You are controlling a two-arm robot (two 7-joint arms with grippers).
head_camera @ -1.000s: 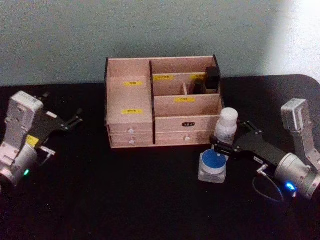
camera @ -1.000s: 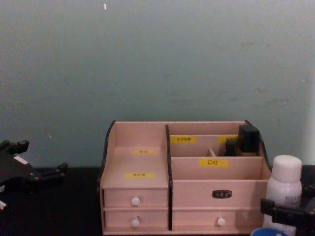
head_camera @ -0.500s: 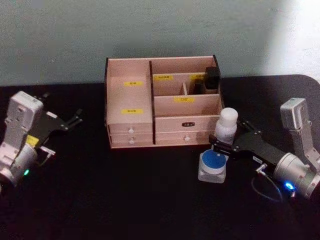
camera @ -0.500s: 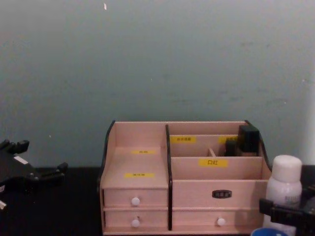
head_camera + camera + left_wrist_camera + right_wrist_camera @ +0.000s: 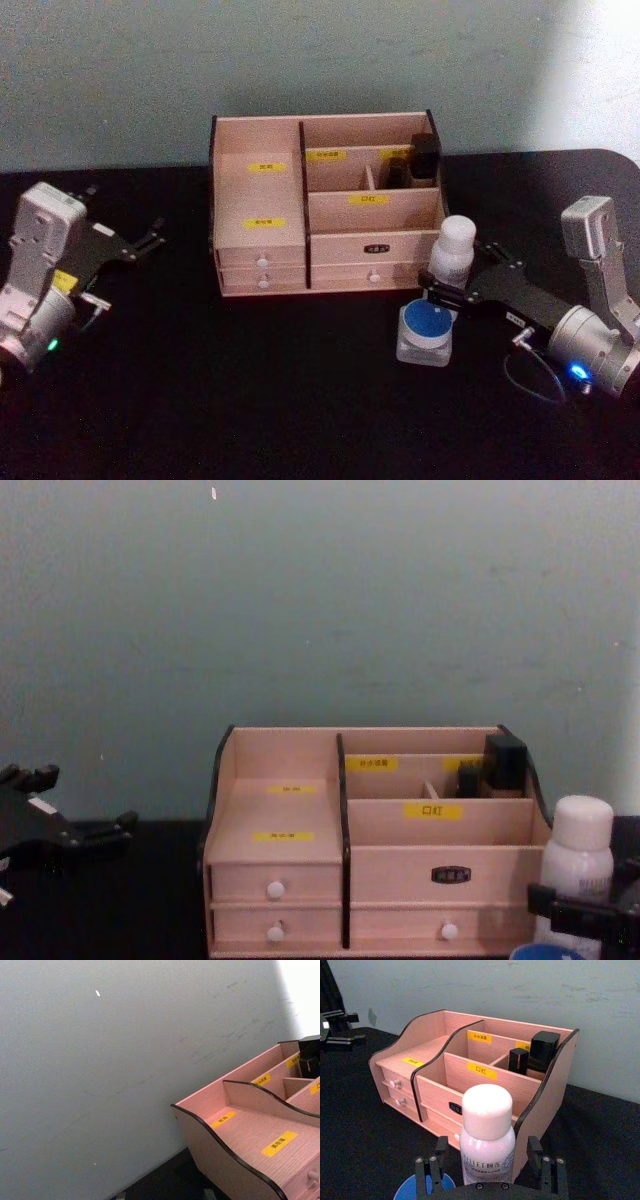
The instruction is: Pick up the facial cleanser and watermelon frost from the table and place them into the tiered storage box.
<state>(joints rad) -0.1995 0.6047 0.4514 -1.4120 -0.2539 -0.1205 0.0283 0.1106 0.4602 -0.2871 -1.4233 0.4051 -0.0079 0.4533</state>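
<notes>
The facial cleanser (image 5: 452, 250), a tall white bottle with a rounded cap, stands on the black table just in front of the tiered storage box (image 5: 260, 195) at its right end. My right gripper (image 5: 462, 272) is open and straddles the bottle's lower half, with a gap on each side, as the right wrist view shows for the gripper (image 5: 487, 1162) and the bottle (image 5: 486, 1135). The watermelon frost (image 5: 425, 330), a squat clear jar with a blue lid, sits just in front of the bottle, beside one finger. My left gripper (image 5: 150, 237) rests open at the table's left.
Dark bottles with black caps (image 5: 425, 157) stand in the box's back right compartment. The box's stepped shelf and front compartment (image 5: 470, 1077) hold nothing. A grey-green wall rises right behind the box. Bare black tabletop (image 5: 250, 380) spreads in front.
</notes>
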